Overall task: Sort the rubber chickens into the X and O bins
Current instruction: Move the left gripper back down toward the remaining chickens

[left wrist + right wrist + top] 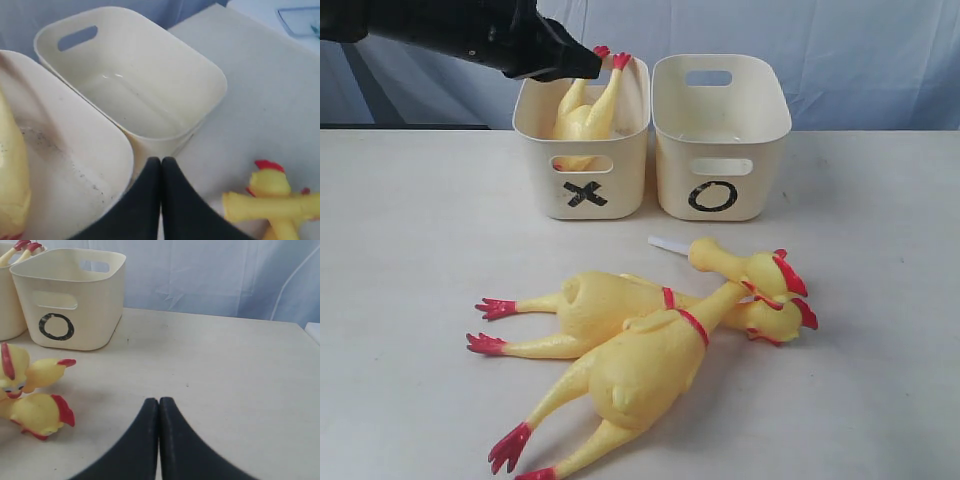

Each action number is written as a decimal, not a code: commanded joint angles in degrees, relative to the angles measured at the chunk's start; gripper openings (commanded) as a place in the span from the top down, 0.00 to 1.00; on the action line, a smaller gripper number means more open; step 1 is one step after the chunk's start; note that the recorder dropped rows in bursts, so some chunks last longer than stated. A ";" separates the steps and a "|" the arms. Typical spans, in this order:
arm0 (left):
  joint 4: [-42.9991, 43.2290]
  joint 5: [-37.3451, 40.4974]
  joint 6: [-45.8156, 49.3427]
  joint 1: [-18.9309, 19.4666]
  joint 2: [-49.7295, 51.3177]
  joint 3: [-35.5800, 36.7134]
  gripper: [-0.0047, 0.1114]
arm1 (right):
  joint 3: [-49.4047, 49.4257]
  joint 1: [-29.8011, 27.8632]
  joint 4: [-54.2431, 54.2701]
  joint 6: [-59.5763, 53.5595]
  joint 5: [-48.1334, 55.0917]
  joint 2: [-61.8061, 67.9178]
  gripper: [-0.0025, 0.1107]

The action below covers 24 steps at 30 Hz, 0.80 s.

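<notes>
So far one rubber chicken point(582, 115) stood feet-up inside the X bin point(535, 190); the O bin point(760, 170) beside it held none. Two chickens point(640, 360) lay unsorted on the bench point(410, 220) before it. Left tool point(161, 165) and right tool point(159, 405) were clenched, empty.

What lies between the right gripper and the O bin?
Nothing. In the right wrist view, only bare tabletop runs from the right gripper to the O bin; the chicken heads lie off to one side.
</notes>
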 commanded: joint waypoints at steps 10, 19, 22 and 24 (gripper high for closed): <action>19.15 16.45 16.04 -11.80 -3.19 -0.13 0.96 | 0.10 -0.32 0.06 -0.05 -0.48 -0.33 0.97; 21.83 8.84 27.83 -19.37 -2.84 -0.13 0.96 | 0.10 -0.32 0.06 -0.05 -0.48 -0.33 0.97; 21.56 6.87 28.76 -21.17 -2.15 -0.13 0.92 | 0.10 -0.32 0.06 -0.05 -0.48 -0.33 0.97; 21.43 6.47 28.76 -22.33 -1.07 -0.13 0.85 | 0.10 -0.32 0.06 -0.05 -0.48 -0.33 0.97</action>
